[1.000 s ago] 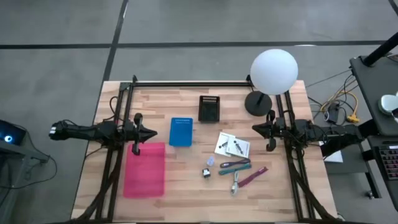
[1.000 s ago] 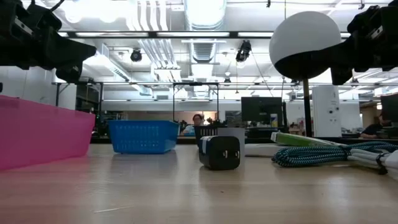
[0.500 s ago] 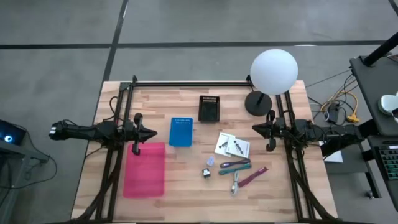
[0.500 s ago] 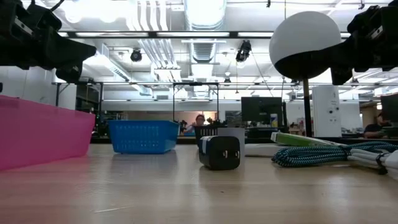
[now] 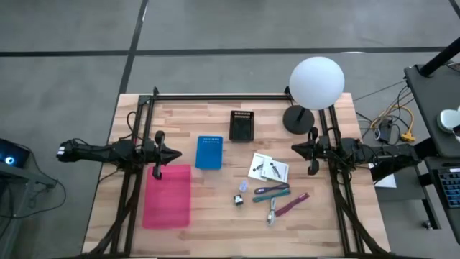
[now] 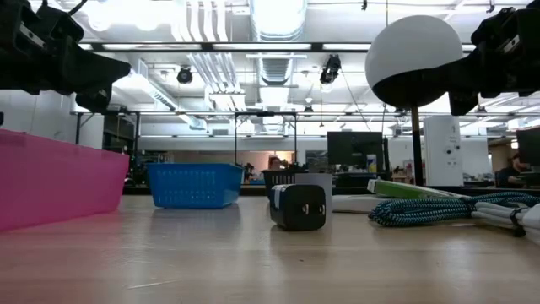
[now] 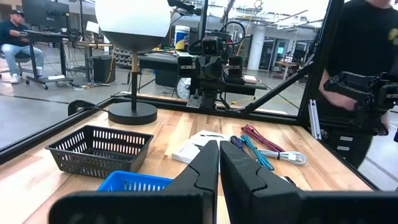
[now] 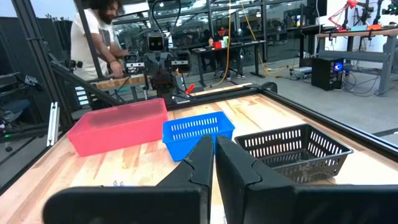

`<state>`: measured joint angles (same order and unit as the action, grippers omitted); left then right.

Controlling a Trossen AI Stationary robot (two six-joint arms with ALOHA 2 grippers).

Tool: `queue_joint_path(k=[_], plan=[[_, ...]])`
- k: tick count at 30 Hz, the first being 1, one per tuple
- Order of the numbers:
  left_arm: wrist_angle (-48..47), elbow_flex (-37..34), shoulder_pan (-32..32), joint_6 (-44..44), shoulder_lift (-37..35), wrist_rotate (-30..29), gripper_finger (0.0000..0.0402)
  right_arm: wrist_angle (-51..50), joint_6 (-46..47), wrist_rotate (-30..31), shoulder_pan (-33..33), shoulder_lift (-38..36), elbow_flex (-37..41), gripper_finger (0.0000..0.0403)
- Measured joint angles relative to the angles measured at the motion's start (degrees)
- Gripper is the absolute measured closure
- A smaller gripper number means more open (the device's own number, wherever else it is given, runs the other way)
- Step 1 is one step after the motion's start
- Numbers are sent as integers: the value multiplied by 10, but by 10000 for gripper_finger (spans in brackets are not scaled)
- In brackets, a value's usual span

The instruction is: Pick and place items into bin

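Both claws are hanging pressed together: left gripper (image 5: pixel 175 153) by the pink bin (image 5: pixel 167 196), right gripper (image 5: pixel 295 150) just right of the items (image 5: pixel 269 185), which are lying mid-table, untouched.

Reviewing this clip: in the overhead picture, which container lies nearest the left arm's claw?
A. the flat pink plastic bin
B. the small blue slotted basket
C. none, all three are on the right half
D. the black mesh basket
A: the flat pink plastic bin lies just below the left claw in the overhead picture, closer than the small blue slotted basket or the black mesh basket.
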<state>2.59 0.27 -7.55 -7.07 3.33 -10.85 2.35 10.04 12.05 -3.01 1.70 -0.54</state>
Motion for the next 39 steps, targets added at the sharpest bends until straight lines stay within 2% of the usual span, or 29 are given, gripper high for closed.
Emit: queue_joint_path(k=[39], plan=[[0, 0, 0, 0, 0, 0, 402, 0, 19, 0, 0, 0, 0, 394]])
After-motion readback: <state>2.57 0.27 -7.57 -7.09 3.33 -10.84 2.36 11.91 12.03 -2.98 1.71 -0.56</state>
